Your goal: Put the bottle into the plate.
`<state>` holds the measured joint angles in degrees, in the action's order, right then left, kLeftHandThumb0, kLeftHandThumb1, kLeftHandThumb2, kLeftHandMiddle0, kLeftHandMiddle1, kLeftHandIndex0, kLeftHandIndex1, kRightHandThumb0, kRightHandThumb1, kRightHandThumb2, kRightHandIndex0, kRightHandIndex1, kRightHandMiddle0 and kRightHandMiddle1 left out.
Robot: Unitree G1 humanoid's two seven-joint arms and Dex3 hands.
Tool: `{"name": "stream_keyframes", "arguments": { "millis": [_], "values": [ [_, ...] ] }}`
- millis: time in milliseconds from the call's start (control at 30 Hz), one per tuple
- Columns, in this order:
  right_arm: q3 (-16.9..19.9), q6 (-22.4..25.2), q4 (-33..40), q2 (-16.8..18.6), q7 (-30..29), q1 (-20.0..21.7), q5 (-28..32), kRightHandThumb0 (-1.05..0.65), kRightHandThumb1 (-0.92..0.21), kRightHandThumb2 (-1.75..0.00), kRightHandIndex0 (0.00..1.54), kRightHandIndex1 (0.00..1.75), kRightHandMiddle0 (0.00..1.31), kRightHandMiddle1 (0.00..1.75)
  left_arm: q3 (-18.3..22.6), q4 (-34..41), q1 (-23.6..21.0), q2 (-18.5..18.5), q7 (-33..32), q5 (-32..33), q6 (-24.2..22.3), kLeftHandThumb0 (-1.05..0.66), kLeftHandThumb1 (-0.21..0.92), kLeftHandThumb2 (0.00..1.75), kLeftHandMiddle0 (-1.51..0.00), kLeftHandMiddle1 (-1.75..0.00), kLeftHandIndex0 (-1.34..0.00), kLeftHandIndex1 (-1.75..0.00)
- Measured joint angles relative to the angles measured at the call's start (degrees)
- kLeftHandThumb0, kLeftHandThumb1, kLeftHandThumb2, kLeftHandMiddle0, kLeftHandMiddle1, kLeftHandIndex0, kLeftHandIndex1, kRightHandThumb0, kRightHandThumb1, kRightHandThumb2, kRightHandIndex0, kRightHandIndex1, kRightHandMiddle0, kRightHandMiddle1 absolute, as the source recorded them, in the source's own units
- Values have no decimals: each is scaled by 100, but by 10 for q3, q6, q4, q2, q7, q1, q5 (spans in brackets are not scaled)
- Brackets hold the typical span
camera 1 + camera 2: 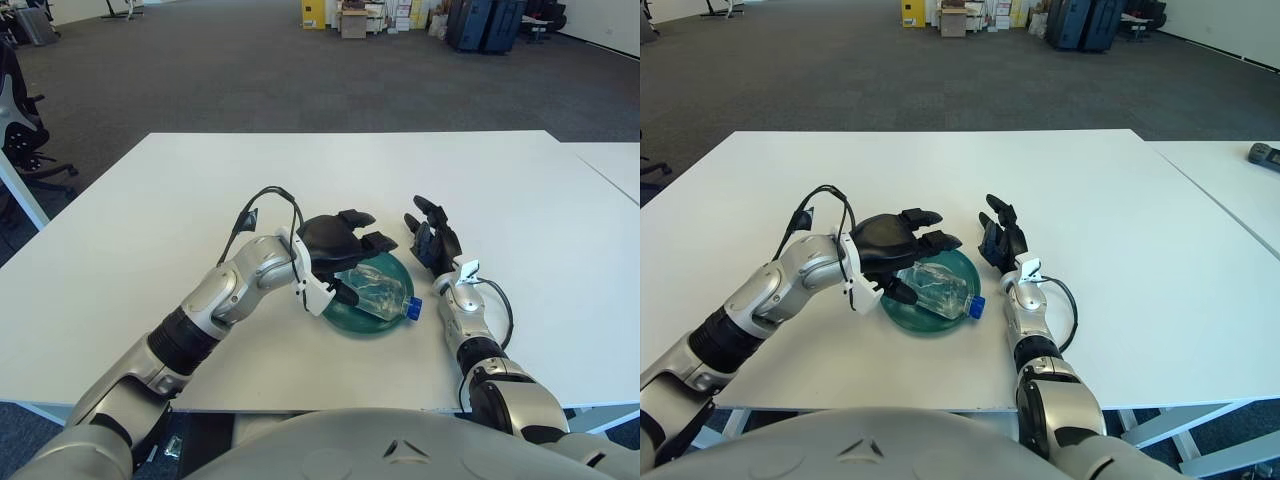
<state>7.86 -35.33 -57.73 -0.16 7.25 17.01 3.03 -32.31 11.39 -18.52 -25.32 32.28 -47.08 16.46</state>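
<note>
Clear plastic bottle with a blue cap (380, 293) lying on its side inside the round dark-green plate (345, 320) on the white bench (520, 200), cap toward my right. My left hand (335, 250) arches over it, fingers (358, 218) spread, thumb beside the bottle; whether they touch it I cannot tell. To finish well, I should lift straight up without nudging the bottle. My right hand (432, 238) shows just right of the plate, fingers loosely extended, holding nothing.

One bottle (380, 291), one plate (345, 317), one table (150, 220) in front of me, my two hands, left (335, 250), right (432, 240)
</note>
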Motion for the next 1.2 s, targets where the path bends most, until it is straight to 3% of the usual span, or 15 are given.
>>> {"name": "stream_keyframes", "arguments": {
  "millis": [267, 533, 667, 767, 1000, 1200],
  "values": [
    [-1, -2, 1, 0, 7, 0, 0, -89, -92, -100, 49, 8, 0, 59, 4, 17, 1, -4, 6, -8, -6, -105, 92, 81, 0, 0, 0, 0],
    [-3, -12, 10, 0, 25, -4, 1, -87, -92, -100, 60, 14, 0, 82, 15, 38, 11, -4, 6, -8, -16, -105, 92, 86, -4, -2, -4, -2],
    [-4, -18, 12, 0, 41, -5, 1, -84, -92, -101, 64, 17, 0, 87, 26, 43, 23, -1, -9, -8, -21, -105, 92, 86, -12, -2, -1, -22],
    [-4, -27, 13, 0, 49, -6, 1, -83, -92, -103, 64, 27, 0, 91, 45, 33, 37, 12, -46, 4, -26, -105, 92, 84, -26, -5, 0, -50],
    [-4, -28, 14, 0, 56, -6, 1, -83, -92, -105, 61, 48, 0, 93, 127, -67, 60, 88, -161, 121, -32, -96, 92, 76, -47, -14, -1, -92],
    [-4, -28, 20, -1, 56, -5, 1, -83, -92, -106, 59, 59, 1, 98, 193, -145, 64, 142, -164, 271, -27, -79, 92, 73, -55, -20, -6, -105]
  ]
}}
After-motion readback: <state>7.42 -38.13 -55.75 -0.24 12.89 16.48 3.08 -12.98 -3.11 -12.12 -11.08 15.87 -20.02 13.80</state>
